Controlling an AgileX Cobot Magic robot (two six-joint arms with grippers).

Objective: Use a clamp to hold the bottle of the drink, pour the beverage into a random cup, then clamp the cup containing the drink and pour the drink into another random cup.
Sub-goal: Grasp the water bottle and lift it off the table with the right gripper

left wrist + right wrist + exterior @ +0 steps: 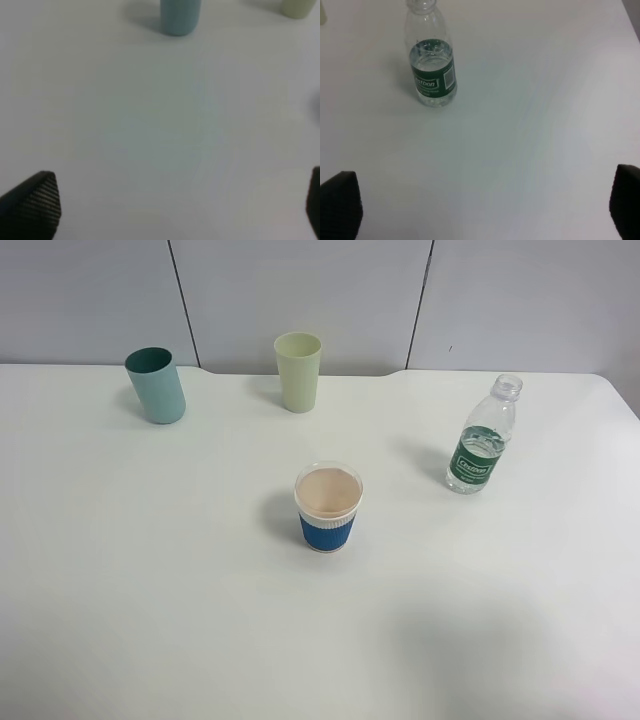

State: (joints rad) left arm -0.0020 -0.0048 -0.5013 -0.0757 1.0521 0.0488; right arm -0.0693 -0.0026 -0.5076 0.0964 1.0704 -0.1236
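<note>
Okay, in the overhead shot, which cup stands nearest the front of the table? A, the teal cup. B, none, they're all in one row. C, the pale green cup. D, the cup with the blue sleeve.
D: in the exterior high view the cup with the blue sleeve stands alone in front, while the teal cup and the pale green cup stand farther back.

Far-left cup (155,386) and far-middle cup (298,371) stand behind near cup (328,508), bottle (482,440) right

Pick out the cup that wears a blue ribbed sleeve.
The paper cup in the middle of the table, with a white rim. The teal cup and pale green cup at the back are plain, without sleeves.
</note>
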